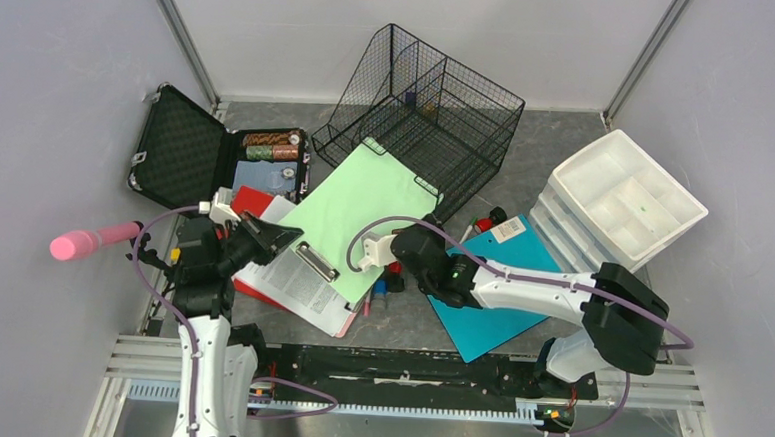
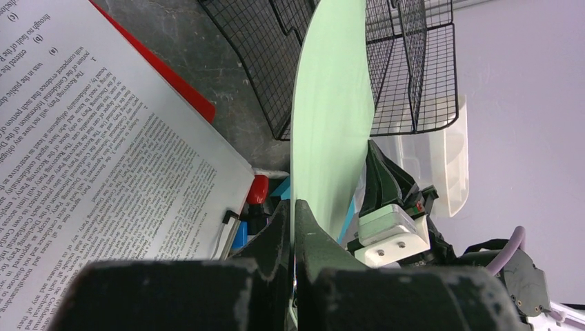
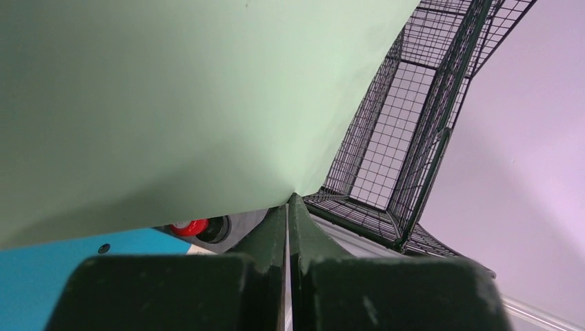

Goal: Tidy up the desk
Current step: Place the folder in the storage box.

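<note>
Left gripper (image 1: 284,235) (image 2: 295,210) was clenched on the near left edge of the green folder (image 1: 359,202) (image 2: 331,103); the left wrist view showed the sheet pinched edge-on between both fingers. Right gripper (image 1: 409,242) (image 3: 289,201) was also clamped on the green folder (image 3: 172,103), tips pinching its lower right edge, jaws nearly together. The folder was held between the two arms, bowed, with its far end overlapping the front of the black wire basket (image 1: 424,110) (image 2: 414,62) (image 3: 407,131).

The bench (image 1: 557,147) (image 2: 186,41), a dark grey mottled top, ran under everything, boxed in by pale grey walls, with the black-and-aluminium rail (image 1: 406,370) along the near edge by the arm bases.

Clipboard with a printed page (image 1: 300,274) (image 2: 103,172) lay just under the folder's near left corner, on top of a red folder (image 1: 249,201) (image 2: 172,79). A blue folder (image 1: 500,285) (image 3: 62,276) sat under the right arm. A few markers (image 1: 385,283) lay between the clipboard and the blue folder.

An open black foam-lined case (image 1: 182,148) stood back left, with rolls (image 1: 272,145) in its tray. A white drawer unit (image 1: 625,196) sat at right, near the blue folder. A pink handle (image 1: 92,241) stuck out left of the left arm; could not tell what it belonged to.
</note>
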